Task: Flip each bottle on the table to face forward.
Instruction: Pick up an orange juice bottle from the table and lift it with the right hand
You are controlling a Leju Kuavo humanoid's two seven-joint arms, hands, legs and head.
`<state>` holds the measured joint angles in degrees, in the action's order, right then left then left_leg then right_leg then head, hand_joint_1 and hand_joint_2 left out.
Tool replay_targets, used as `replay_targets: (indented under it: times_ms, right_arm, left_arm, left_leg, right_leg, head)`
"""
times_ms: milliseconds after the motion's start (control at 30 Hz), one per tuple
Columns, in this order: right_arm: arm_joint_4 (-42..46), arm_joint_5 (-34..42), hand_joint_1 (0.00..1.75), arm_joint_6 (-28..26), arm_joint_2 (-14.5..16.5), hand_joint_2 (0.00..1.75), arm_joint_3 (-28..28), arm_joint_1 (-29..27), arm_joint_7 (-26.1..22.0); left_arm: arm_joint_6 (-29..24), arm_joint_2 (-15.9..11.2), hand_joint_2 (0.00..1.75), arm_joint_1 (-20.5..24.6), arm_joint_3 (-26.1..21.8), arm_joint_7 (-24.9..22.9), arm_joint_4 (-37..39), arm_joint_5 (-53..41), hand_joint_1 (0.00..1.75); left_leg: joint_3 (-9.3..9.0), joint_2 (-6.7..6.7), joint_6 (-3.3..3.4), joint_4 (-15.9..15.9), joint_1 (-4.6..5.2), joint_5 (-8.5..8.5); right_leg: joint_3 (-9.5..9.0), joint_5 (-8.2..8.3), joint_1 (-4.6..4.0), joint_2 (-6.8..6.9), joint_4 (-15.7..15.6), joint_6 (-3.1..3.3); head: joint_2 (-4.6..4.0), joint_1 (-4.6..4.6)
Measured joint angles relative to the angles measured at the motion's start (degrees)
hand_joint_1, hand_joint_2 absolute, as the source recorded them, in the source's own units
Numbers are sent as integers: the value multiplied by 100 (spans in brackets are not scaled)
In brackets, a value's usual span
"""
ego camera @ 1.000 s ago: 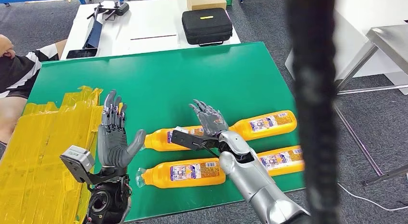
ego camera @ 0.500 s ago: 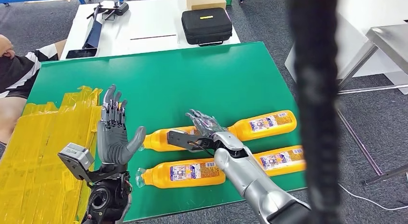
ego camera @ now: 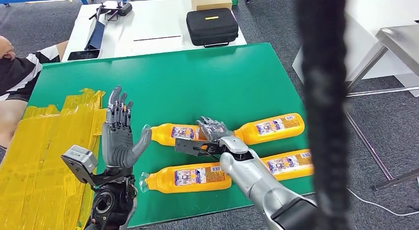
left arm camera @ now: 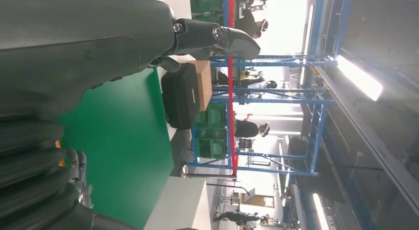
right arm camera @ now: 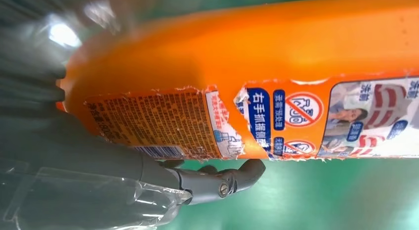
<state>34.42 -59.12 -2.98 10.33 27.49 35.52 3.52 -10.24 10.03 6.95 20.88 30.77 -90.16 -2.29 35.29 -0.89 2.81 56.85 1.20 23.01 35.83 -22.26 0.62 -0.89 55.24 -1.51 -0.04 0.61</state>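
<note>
- The right hand [ego camera: 213,132] is down over the base end of one orange bottle [ego camera: 175,133], fingers still nearly straight over it, only starting to close.
- The right wrist view shows what the head view hides: that bottle's torn label [right arm camera: 163,126] with printed text and a barcode faces the camera, and the thumb [right arm camera: 217,180] passes under the bottle's edge.
- The left hand [ego camera: 120,138] stands upright just beside that bottle's cap end, palm toward it, fingers spread and holding nothing.
- Three more orange bottles lie on their sides nearby: one nearer the robot [ego camera: 188,177], one to the right of the right hand [ego camera: 269,128], one beside the right forearm [ego camera: 289,164].
- Yellow tape [ego camera: 44,151] covers the tabletop's left part.
- A black case [left arm camera: 180,96] and a cardboard box [left arm camera: 202,84] show in the left wrist view beyond the green surface.
- Compared with a second ago, the right hand has come down onto the bottle and is starting to close, and the bottle has shifted slightly away from the robot.
</note>
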Motion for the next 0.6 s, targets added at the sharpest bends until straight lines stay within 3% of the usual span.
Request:
replay_targets:
  times_ms: [367, 500, 600]
  right_arm:
    - [-221, -58, 175, -211, 24, 175, 31, 101, 38]
    - [-240, -42, 175, -612, 33, 175, 23, 73, 16]
    - [-179, 59, 175, -1238, 43, 175, -50, -46, -157]
  left_arm:
    - [-19, 0, 175, 28, -1, 0, 23, 9, 0]
    - [-70, 0, 175, 28, -2, 0, 24, 9, 0]
    - [-109, 0, 175, 23, -9, 2, 23, -1, 0]
  left_leg:
    - [-7, 0, 0, 0, 0, 0]
    - [-5, 0, 0, 0, 0, 0]
    - [-1, -2, 0, 0, 0, 0]
  right_leg:
    - [-6, 0, 0, 0, 0, 0]
    - [-6, 0, 0, 0, 0, 0]
    - [-4, 0, 0, 2, 0, 0]
  head:
    - [0, -1]
    - [0, 1]
    - [0, 0]
